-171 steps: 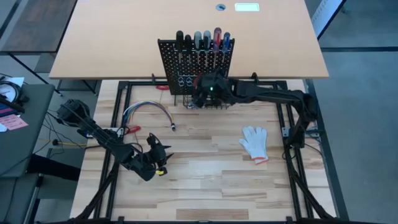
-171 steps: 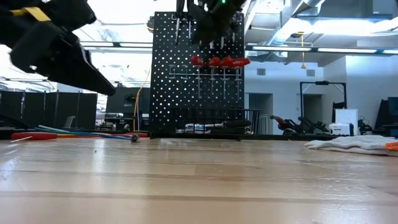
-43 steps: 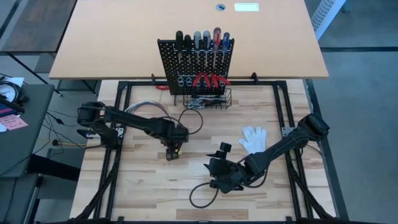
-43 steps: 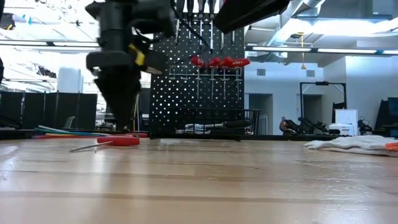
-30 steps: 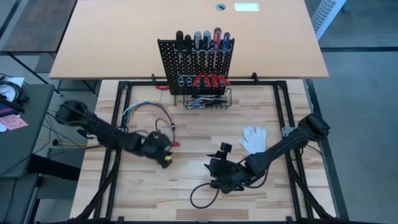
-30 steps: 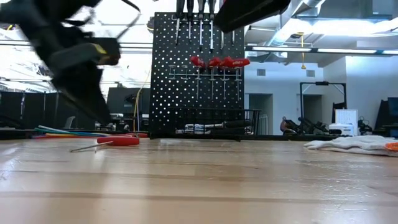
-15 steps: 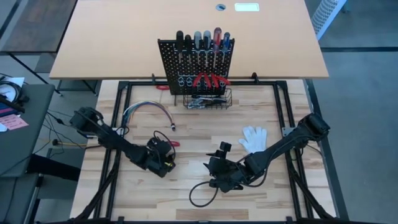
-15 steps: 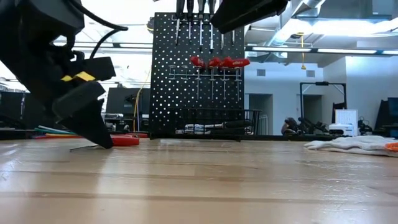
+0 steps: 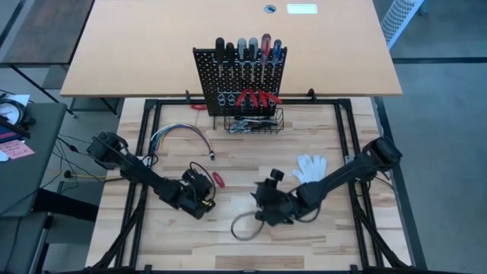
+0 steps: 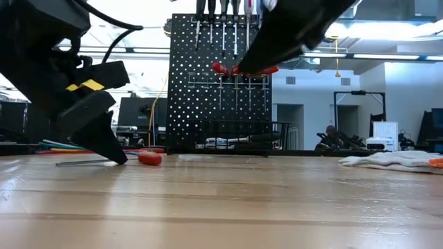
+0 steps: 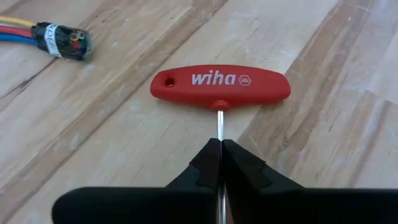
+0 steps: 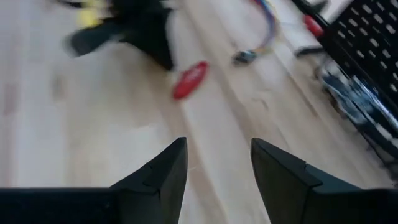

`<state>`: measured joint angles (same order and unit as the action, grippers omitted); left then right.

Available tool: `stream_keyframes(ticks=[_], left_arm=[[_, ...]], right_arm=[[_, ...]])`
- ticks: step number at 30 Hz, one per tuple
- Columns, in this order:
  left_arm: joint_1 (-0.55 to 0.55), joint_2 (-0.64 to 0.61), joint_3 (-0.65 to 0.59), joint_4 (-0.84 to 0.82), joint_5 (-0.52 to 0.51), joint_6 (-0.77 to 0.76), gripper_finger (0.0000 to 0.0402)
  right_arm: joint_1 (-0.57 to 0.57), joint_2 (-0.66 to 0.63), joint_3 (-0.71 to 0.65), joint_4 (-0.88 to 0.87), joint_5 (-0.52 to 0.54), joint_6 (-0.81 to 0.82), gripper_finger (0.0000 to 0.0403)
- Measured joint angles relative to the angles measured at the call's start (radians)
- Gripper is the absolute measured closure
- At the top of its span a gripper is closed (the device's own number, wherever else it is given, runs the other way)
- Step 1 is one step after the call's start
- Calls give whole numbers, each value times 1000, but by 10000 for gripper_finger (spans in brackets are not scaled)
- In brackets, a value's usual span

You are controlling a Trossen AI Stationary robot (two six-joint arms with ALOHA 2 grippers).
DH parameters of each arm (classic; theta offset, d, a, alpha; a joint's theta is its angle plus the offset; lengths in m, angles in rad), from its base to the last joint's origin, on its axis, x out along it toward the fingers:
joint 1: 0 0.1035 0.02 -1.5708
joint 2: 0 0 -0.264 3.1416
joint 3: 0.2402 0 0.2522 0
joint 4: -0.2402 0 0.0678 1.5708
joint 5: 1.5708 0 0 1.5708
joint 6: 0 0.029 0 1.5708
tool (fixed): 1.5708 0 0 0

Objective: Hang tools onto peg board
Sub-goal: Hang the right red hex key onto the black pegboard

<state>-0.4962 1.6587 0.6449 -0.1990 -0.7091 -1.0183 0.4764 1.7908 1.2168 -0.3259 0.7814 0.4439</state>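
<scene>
Left gripper (image 11: 220, 163) jaws clench the red T-handle driver's (image 11: 221, 86) shaft on the table (image 9: 251, 251); right gripper (image 12: 214, 163) jaws released.

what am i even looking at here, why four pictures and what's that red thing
These are four cameras on one moment. One looks down from above, one sits at table height, and one rides on each arm's wrist. The machine is two dark robot arms over a pale wooden table.

The left claw is shut on the thin metal shaft of a red T-handled driver, which lies flat on the wood. The right claw is open, empty and above the table.

At the back stands a black perforated peg board already carrying screwdrivers and red T-handled drivers. A white glove and a bundle of coloured cables also lie on the table.
</scene>
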Motion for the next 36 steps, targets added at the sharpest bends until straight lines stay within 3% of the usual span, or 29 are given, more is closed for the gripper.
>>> stream_keyframes(ticks=[3,7,15,21,26,31,36], left_arm=[[-23,-11,-4,36,-64,-1,397],[-67,-53,-3,102,-226,41,399],[-181,-70,-3,330,-568,328,401],[-191,-70,-3,534,-628,642,401],[-177,-70,-2,650,-632,827,401],[-162,-70,-2,717,-635,928,401],[-163,-71,-1,730,-643,954,401]], right_arm=[[-46,-1,-61,93,-4,26,224],[-107,0,-178,360,-100,22,225],[-182,0,-392,957,-226,-4,225],[-185,0,-392,1086,-280,-62,219],[-185,8,-380,1142,-289,-78,183],[-192,112,-288,1159,-315,-92,155],[-189,162,-213,1154,-304,-160,160]])
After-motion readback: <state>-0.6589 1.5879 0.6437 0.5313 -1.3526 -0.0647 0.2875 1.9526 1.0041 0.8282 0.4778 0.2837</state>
